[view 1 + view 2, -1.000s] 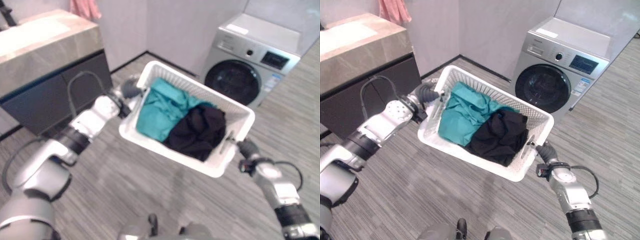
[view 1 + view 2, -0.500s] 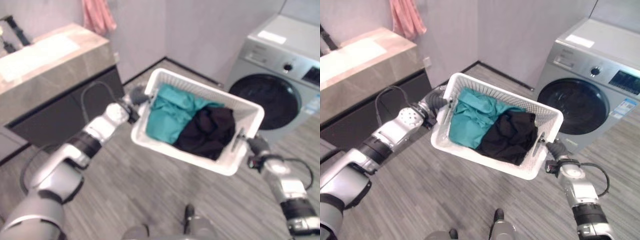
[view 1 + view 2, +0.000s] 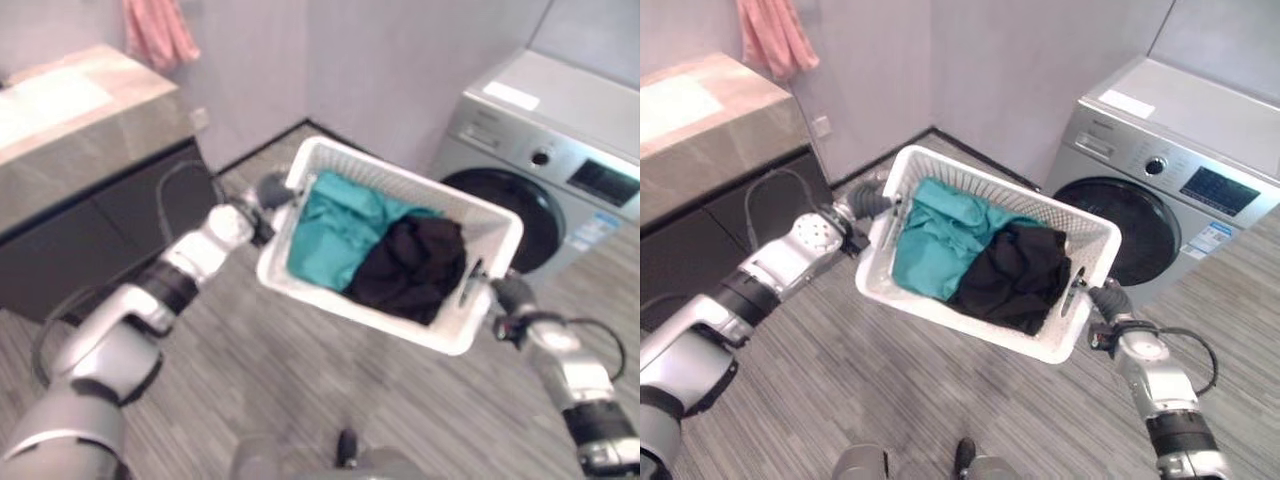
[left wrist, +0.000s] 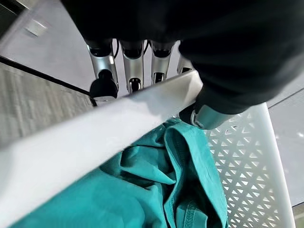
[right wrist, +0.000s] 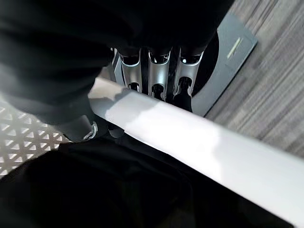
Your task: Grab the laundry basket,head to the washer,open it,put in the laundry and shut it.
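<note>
Right eye view: white laundry basket (image 3: 1080, 240) carried off the floor between both hands, one hand at each short end. Right hand (image 3: 1106, 299) at the nearer end, left hand (image 3: 866, 203) at the end toward the vanity. In the right wrist view the fingers (image 5: 157, 76) go under the rim with the thumb over it, clamped on the basket. The left wrist view shows the same, fingers (image 4: 133, 66) beneath the rim, thumb pressing from inside.

Load: teal garment (image 3: 936, 236) at the left-hand end of the basket, black garment (image 3: 1015, 276) at the right-hand end, touching and partly overlapping. Neither hangs over the rim.

Beyond the basket: washer (image 3: 1175, 175) against the back wall, round door (image 3: 1128, 228) apparently closed, though the dark glass makes the seam hard to read. Dark vanity (image 3: 690, 230) along the left wall, pink towel (image 3: 773, 35) hanging above it.

Step in hand, judged: the carry to the washer. Done well, both grips hold even so the basket rides level; any tilt toward the right hand would slide the black garment to that rim. Approach should stop with room for the door to swing, and the basket must be set down before a hand is freed for the door.
</note>
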